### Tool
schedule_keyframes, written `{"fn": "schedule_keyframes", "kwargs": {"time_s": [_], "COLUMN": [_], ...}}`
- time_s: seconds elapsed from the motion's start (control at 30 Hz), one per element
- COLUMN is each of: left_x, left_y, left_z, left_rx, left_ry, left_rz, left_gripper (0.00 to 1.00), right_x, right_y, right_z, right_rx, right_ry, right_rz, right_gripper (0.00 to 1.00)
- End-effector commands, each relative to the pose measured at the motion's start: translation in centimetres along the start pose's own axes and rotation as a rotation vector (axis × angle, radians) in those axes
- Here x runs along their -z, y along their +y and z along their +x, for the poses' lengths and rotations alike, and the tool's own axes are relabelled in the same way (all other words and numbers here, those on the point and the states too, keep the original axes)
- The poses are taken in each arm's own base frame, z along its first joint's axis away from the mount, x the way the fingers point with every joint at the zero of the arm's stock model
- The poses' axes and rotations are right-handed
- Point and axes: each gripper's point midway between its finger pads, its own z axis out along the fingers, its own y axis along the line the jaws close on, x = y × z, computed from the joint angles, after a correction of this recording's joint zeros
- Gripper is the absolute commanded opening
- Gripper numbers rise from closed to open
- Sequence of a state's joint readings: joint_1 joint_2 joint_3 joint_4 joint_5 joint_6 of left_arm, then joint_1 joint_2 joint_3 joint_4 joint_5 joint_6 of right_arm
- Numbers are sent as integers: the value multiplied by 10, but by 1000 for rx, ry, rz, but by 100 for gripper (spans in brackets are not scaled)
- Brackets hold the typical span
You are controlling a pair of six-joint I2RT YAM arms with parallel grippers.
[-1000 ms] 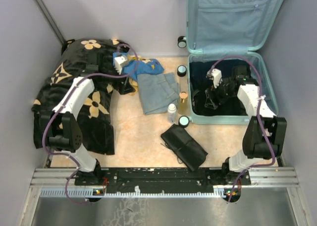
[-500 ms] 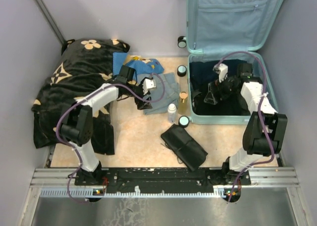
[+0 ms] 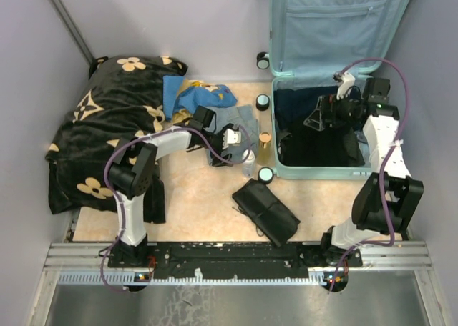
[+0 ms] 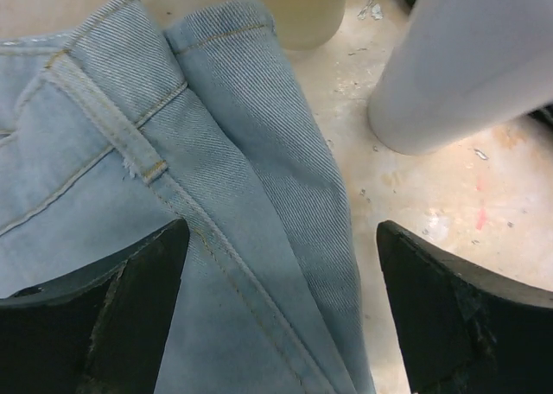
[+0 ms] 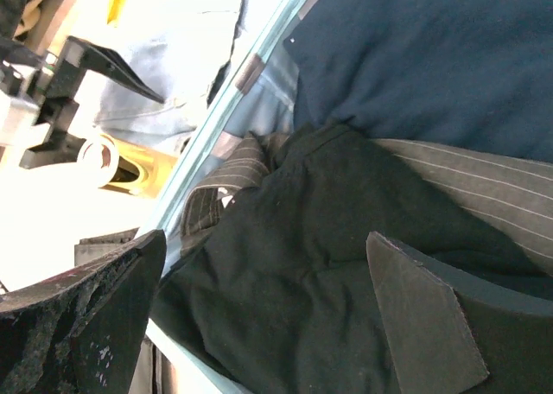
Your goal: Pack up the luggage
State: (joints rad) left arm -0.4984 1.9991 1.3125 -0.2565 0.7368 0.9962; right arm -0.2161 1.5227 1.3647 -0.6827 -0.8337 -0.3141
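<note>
Left gripper (image 4: 281,238) hangs wide open right over the folded jeans (image 4: 173,195), their edge running between the jaws, so it's the nearer arm. The luggage (image 3: 329,33) lies open off to the right, where the right gripper (image 5: 263,238), also spread, hovers over dark clothes (image 5: 285,325) inside.

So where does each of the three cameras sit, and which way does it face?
Top external: fixed above and behind, facing down on the table, left arm, right arm and luggage.
Left wrist: on the left arm, facing down at jeans and white bottle; open left jaws at bottom.
Right wrist: on the right arm, facing dark clothes inside the luggage; open right jaws below.
Shared by top and left wrist: jeans, white bottle.
</note>
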Motion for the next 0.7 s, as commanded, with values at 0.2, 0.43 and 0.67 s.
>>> {"fn": "schedule_keyframes", "kwargs": {"time_s": [0.2, 0.43, 0.67], "left_x": [-29, -8, 28], "left_y": [31, 53, 81], "left_z": [7, -7, -73], "left_rx": [59, 322, 587], "left_ry": [36, -6, -244], "left_rz": [19, -8, 6], "left_gripper": [69, 16, 0], "right_x": [15, 13, 8], "right_y": [-22, -26, -28], "right_z": [-49, -64, -80], "right_rx": [26, -27, -279], "right_ry": [-66, -136, -205], "right_rz": [112, 131, 219], "right_gripper": [99, 99, 99]}}
